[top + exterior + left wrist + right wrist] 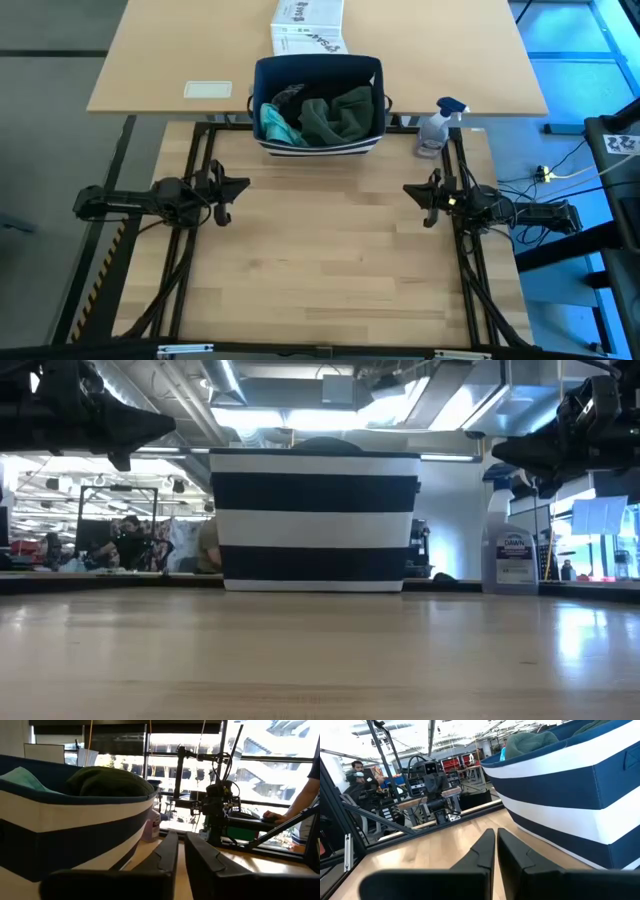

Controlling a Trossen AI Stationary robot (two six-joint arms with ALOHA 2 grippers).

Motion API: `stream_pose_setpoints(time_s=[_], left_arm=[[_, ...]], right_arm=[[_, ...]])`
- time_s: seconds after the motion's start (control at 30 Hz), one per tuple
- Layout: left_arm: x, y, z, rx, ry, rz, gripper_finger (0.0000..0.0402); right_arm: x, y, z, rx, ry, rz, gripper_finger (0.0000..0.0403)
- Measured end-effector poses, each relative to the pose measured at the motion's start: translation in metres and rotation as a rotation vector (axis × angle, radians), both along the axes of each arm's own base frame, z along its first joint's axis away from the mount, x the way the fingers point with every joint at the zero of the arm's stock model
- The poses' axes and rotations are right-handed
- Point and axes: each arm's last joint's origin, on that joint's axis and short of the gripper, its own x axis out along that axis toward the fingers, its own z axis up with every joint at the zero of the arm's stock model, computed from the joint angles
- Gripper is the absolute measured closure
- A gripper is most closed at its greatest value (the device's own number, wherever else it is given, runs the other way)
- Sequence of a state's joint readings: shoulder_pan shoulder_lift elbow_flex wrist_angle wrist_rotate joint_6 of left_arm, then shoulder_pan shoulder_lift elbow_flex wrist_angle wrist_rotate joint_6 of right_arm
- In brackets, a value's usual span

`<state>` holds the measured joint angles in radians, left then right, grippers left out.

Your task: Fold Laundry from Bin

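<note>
The bin (320, 105), navy with white stripes, stands at the far middle of the table with its base on the wood. The laundry lies heaped inside it: a teal piece (275, 122), an olive-green piece (338, 114) and a dark piece (290, 97). My left gripper (247, 184) hovers over the table's left side, shut and with nothing in it, its fingers pointing toward the table's right. My right gripper (407, 190) hovers opposite over the right side, shut and pointing left. In the left wrist view the bin (75, 830) stands beside my left gripper (181, 836). In the right wrist view the bin (570, 795) stands beside my right gripper (496, 831).
A spray bottle (437, 127) stands to the right of the bin. A white printed box (307, 27) and a flat label (208, 89) lie on the farther table. Bare wood (320, 260) stretches between the arms and the near edge. A person's hand (275, 815) rests beyond the right arm.
</note>
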<state>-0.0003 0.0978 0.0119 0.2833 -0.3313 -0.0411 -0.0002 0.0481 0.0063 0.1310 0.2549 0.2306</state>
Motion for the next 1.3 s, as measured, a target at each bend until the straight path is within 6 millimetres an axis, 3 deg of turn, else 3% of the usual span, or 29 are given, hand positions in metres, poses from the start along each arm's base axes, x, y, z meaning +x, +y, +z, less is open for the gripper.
stream_pose_setpoints(time_s=[0.23, 0.5, 0.73, 0.93, 1.07, 1.3], left_arm=[[-0.005, 0.001, 0.024, 0.059, -0.044, 0.047, 0.0273], [0.002, 0.007, 0.077, 0.189, 0.041, 0.282, 0.0207], [0.042, 0.022, 0.128, 0.235, 0.14, 0.341, 0.0204], [0.084, 0.05, 0.161, 0.282, 0.218, 0.366, 0.0206], [0.113, 0.074, 0.169, 0.31, 0.299, 0.312, 0.0206], [0.156, 0.126, 0.163, 0.22, 0.583, 0.252, 0.0206]], right_arm=[[0.0, -0.001, 0.0, 0.03, -0.009, -0.044, 0.0381], [-0.001, -0.002, 0.0, 0.032, -0.011, -0.071, 0.0377], [-0.001, -0.002, 0.0, 0.041, -0.013, -0.068, 0.0303], [-0.001, -0.002, 0.0, 0.042, -0.014, -0.063, 0.0253], [-0.001, -0.002, 0.0, 0.017, -0.006, -0.071, 0.0246], [-0.001, -0.002, 0.0, 0.015, -0.005, -0.076, 0.025]])
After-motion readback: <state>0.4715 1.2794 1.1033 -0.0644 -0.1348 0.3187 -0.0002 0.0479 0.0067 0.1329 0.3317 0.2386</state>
